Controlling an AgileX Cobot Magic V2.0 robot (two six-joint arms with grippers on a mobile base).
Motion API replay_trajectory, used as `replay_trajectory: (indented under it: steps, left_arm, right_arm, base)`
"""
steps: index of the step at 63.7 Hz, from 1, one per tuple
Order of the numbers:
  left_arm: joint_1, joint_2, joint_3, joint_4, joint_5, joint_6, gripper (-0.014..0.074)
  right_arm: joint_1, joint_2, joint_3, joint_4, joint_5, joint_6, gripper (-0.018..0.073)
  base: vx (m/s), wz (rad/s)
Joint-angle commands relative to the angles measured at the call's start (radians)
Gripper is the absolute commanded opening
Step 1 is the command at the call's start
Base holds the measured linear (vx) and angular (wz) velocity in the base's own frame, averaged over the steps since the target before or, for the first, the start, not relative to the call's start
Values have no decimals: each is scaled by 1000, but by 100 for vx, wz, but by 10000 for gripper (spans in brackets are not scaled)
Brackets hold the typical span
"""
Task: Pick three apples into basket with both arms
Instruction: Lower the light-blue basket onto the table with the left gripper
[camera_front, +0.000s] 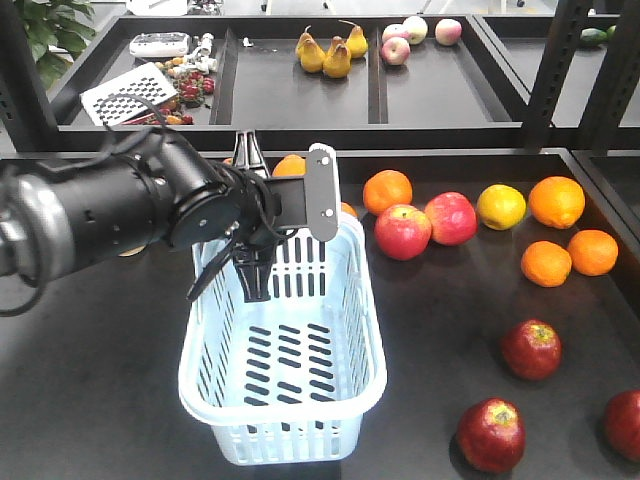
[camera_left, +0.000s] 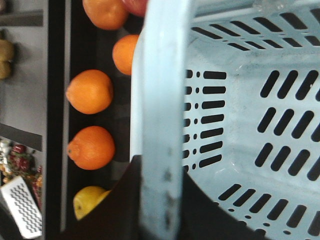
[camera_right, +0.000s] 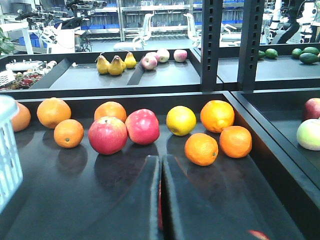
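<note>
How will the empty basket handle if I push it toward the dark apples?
The basket is thin slotted plastic and empty, so probably light and easy to slide. Its tall walls may tip or flex if pushed high.

place: lab | cues: black fruit trays (camera_front: 100, 340); robot rigs (camera_right: 56, 36) behind

Rightmost apple (camera_front: 626, 425) partly off frame; one orange (camera_front: 290, 165) half behind the left tool (camera_front: 300, 205) and basket (camera_front: 283, 445)
</note>
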Motion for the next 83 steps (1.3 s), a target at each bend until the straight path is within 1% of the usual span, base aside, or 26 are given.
replay_trajectory:
  steps: [1,8,17,27,35,43,54,57,64,83]
  left_arm:
    - [14,-24,-29,16,-105,-45,-6]
    - [25,4,-29,20,-160,-46,-6]
    - [25,31,-29,22,-195,-41,-6]
    - [25,55,-29,21,-212,-40,-6]
    - [25,67,-29,20,-215,2,-3]
    - [25,67,-29,19,-215,8,5]
    - [25,85,-29,-2,-210,8,45]
    - [25,91,-29,-16,-210,8,64]
    - [25,94,-29,-32,-208,9,141]
    - [16,83,-29,-52,-133,11,500]
  right_arm:
    - [-5,-14,11,0,-78,-1,-8]
    - [-5,-14,11,0,-78,-1,-8]
    - [-5,-14,11,0,-78,-1,-8]
    - [-5,-14,11,0,-78,-1,-8]
    - [-5,-14,11,0,-78,-1,-8]
    - [-5,-14,11,0,-78,-1,-8]
    - [-5,-14,11,0,-78,-1,-8]
    - [-5,-14,11,0,-78,-1,-8]
    - [-5,-14,11,0,-78,-1,-8]
    - [-5,-14,11,0,-78,-1,-8]
  base:
    - [0,0]
    - [0,0]
    - [0,0]
    - [0,0]
    - [0,0]
    - [0,0]
    - [0,0]
    - [0,0]
    - [0,0]
    - [0,0]
